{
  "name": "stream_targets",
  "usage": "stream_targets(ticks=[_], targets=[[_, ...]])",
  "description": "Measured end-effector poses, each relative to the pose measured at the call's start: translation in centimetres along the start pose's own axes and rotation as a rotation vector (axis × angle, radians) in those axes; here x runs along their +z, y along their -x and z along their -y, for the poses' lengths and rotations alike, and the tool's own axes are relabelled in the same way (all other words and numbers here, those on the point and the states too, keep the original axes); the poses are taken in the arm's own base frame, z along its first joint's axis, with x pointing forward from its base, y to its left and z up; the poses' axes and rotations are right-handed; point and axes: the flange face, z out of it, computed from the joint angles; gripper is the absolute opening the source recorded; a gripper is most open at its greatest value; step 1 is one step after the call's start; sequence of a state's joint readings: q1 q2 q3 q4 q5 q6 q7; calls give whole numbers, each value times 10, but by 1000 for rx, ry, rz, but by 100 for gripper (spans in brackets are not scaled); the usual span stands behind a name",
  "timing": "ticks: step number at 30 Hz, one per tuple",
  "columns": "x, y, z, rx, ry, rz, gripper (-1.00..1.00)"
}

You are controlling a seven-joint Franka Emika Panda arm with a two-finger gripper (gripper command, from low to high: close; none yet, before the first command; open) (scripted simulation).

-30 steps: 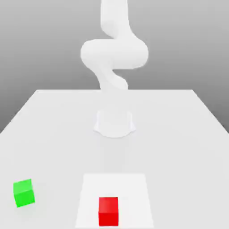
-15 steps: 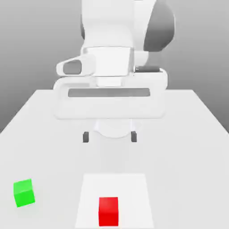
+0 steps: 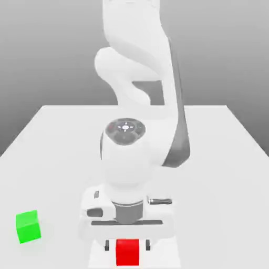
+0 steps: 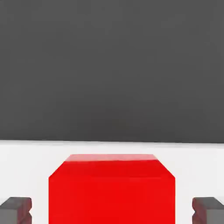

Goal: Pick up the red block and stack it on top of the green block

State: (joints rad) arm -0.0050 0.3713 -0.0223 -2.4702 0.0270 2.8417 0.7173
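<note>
We see the hand [image 3: 126, 245] now down at the red block [image 3: 127, 251], having dropped from above. Its fingers [image 4: 16, 209] straddle the block, apart, not touching. Green block [image 3: 28, 226] unmoved on the bench [image 3: 220, 173].

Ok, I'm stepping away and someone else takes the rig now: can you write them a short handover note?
Pincer: lowered over the red block, one finger on each side of it. In the hand view both fingers stand apart from the block's faces, so there is no grip.
Red block: on the table, at the near edge of the exterior view.
Green block: on the table toward the exterior view's left, nothing on it.
Done: approach to the red block.
Left: close on it, lift, carry it over, set it on the green block.
</note>
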Motion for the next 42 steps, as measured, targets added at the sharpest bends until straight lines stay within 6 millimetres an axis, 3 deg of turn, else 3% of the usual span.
stream_targets(ticks=[4, 8, 10, 19, 26, 28, 31, 32, 38, 42], targets=[[0, 0, 0, 0, 0, 0, -100], [-43, 0, 0, 0, 0, 0, -100], [-59, -8, -10, 61, 0, 1, -100], [-82, -79, -118, 670, -2, 2, -100], [-97, -113, -219, 1167, -1, 0, -100], [-82, -116, -230, 1223, -1, 0, -100], [-45, -117, -233, 1239, -1, 0, -100], [-37, -117, -233, 1240, -1, 0, 100], [-33, -116, -234, 1241, 0, 0, 100], [-71, -117, -233, 1241, 0, 1, 100]])
